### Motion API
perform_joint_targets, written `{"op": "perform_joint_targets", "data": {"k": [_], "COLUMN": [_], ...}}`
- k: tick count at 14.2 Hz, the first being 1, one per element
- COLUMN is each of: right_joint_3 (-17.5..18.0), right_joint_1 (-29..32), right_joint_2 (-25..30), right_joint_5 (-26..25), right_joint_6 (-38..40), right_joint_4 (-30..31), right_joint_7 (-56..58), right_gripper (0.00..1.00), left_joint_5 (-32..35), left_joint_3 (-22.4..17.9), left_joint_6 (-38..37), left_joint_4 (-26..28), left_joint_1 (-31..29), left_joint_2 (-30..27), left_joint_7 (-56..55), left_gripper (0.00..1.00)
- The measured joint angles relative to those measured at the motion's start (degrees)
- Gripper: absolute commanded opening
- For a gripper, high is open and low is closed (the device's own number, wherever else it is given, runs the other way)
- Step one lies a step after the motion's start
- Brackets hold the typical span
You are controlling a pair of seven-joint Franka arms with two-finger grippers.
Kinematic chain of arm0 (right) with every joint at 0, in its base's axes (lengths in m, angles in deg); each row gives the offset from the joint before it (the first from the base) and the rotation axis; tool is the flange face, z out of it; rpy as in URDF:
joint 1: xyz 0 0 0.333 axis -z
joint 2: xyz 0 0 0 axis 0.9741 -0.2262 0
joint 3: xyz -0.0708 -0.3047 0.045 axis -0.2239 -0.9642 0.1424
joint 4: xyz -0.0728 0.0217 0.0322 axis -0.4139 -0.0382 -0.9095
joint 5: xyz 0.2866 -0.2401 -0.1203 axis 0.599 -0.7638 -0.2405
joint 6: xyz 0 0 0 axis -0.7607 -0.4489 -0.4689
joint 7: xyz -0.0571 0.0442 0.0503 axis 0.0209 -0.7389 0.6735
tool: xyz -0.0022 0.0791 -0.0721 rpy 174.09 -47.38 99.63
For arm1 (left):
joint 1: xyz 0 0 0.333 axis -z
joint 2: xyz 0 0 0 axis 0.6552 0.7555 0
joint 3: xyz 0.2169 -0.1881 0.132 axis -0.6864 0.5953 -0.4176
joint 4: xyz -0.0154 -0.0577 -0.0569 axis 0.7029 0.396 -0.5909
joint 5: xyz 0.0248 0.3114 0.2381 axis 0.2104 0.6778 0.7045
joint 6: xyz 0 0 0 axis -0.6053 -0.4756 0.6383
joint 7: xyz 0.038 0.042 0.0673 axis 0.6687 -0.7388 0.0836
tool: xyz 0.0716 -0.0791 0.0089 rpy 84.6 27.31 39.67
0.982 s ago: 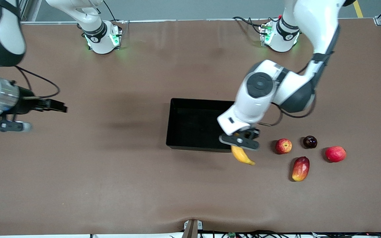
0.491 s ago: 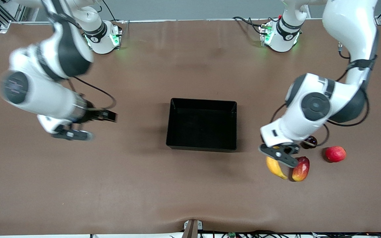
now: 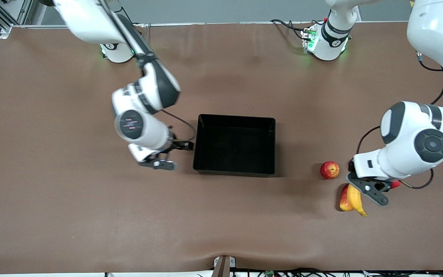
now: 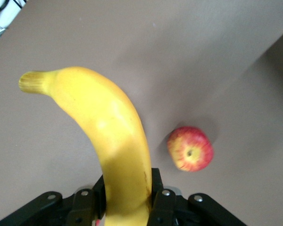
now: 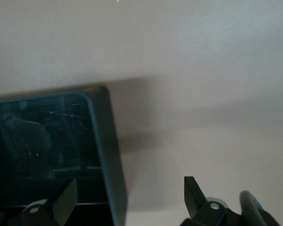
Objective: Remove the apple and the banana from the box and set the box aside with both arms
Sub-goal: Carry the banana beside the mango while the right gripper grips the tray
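Banana gripped by left pincer partly hides mango.

White jointed left arm bent at the elbow, its black two-finger left gripper clamped on a long curved yellow banana above the table; white jointed right arm reaching down, its black two-finger right gripper with fingers spread.
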Motion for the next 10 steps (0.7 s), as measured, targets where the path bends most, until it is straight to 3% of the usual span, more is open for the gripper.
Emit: {"op": "perform_joint_targets", "data": {"k": [3, 4, 5, 6, 7, 10], "right_joint_3": [-0.06, -0.07, -0.07, -0.06, -0.07, -0.10], "right_joint_1": [-2.03, -2.33, -2.72, -3.23, -3.79, -4.50], "right_joint_2": [-3.86, -4.82, -5.52, -5.94, -6.13, -6.07], "right_joint_5": [0.00, 0.01, 0.01, 0.01, 0.01, 0.03], "right_joint_6": [-4.95, -6.55, -7.73, -8.56, -9.04, -9.18], "right_joint_4": [0.05, 0.11, 0.28, 0.69, 1.05, 1.19], "right_joint_7": [-0.82, -0.83, -0.83, -0.83, -0.88, -3.53], "right_gripper": [1.00, 0.96, 0.47, 0.06, 0.00, 0.00], "left_joint_5": [0.03, 0.09, 0.12, 0.13, 0.13, 0.13], "left_joint_3": [-0.16, -0.46, -0.97, -1.68, -2.54, -3.92], "left_joint_6": [2.63, 3.98, 5.73, 7.90, 9.99, 14.99], "left_joint_4": [0.01, 0.01, 0.00, -0.03, -0.06, -0.57], "left_joint_1": [-2.97, -3.56, -4.03, -4.39, -4.60, -5.00], "left_joint_2": [2.19, 2.82, 3.51, 4.26, 5.04, 7.49], "left_joint_7": [10.03, 13.47, 16.83, 19.97, 22.51, 25.86], "left_gripper": [0.00, 0.00, 0.00, 0.00, 0.00, 0.00]}}
